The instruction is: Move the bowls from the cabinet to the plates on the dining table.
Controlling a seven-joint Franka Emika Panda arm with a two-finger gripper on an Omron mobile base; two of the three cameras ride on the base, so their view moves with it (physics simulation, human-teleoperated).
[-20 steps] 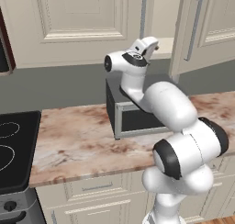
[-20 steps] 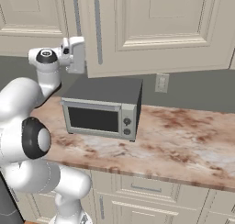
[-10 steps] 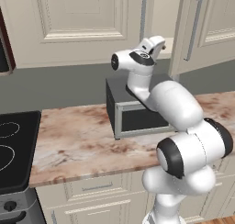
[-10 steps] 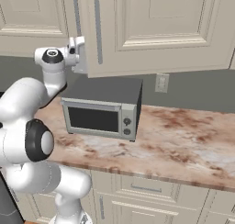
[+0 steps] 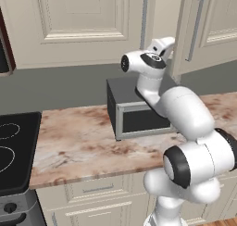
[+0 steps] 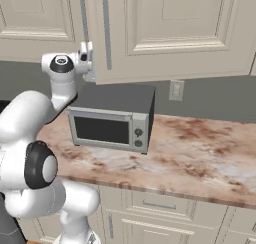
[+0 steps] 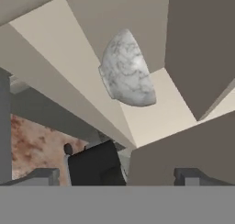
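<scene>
Mottled grey-white bowl [image 7: 127,70] in the upper centre of the hand view, resting on the pale shelf [image 7: 151,106] inside the cabinet [image 6: 170,33], seen from below and at a roll. Well apart from the tool [image 7: 117,175], whose two dark finger tips stand wide at the bottom of that frame, nothing between them. In the left base view, tool [image 5: 162,46] raised in the upper middle of the frame, just beside the edge of the open cream door [image 5: 210,26] at upper right. In the right base view, same tool [image 6: 87,55] at upper left, close against the lower corner of the door with the long silver bar handle [image 6: 106,34]. Below the arm, grey microwave [image 6: 112,118] on the brown-veined marble bench [image 6: 200,148], dark window to the front, two knobs at its right side. White wall outlet [image 6: 175,90] behind it on the grey wall. Black cooktop [image 5: 14,151] at the lower left of the left base view, beside the bench. Cream drawers [image 6: 160,205] with short horizontal handles under the bench edge.
</scene>
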